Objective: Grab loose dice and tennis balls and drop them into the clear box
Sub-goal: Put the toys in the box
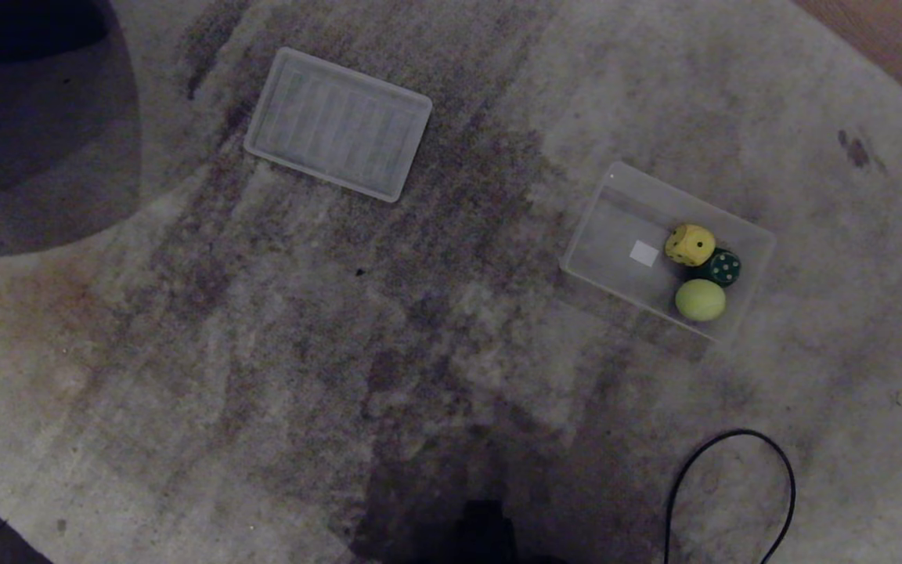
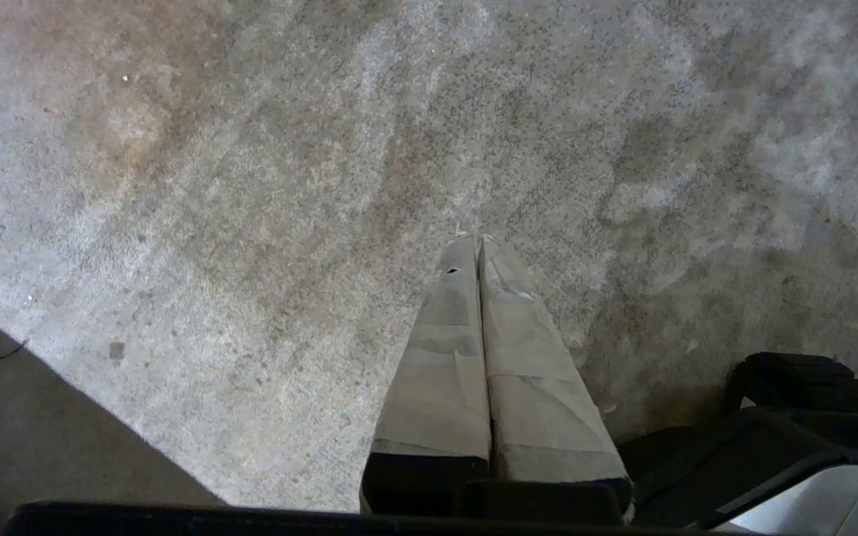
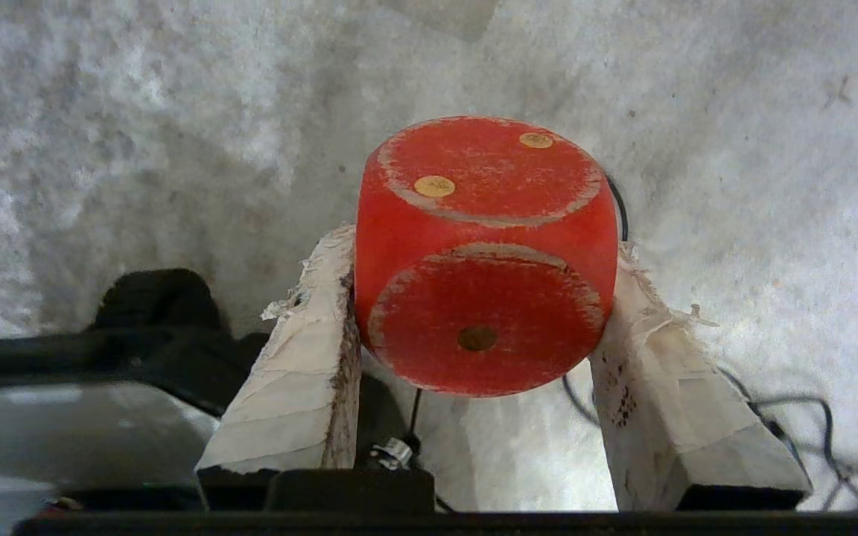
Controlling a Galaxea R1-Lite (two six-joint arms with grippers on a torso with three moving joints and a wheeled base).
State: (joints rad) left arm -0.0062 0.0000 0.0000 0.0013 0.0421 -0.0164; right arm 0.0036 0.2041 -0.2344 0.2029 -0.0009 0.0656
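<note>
The clear box point(image 1: 615, 205) lies on the carpet at the right of the head view. Inside its right end sit a yellow die point(image 1: 690, 244), a dark green die point(image 1: 723, 267) and a tennis ball point(image 1: 700, 300). Neither arm shows in the head view. In the right wrist view my right gripper point(image 3: 482, 253) is shut on a red die point(image 3: 485, 253), held off the carpet between the two taped fingers point(image 3: 310, 350). In the left wrist view my left gripper point(image 2: 477, 242) is shut on nothing, hanging above bare carpet.
A flat white ribbed panel point(image 1: 339, 123) lies on the carpet at the upper left. A black cable loop point(image 1: 733, 486) lies at the lower right. Wood floor point(image 1: 897, 47) begins past the carpet's top right edge. A dark rounded shape point(image 1: 28, 117) fills the upper left corner.
</note>
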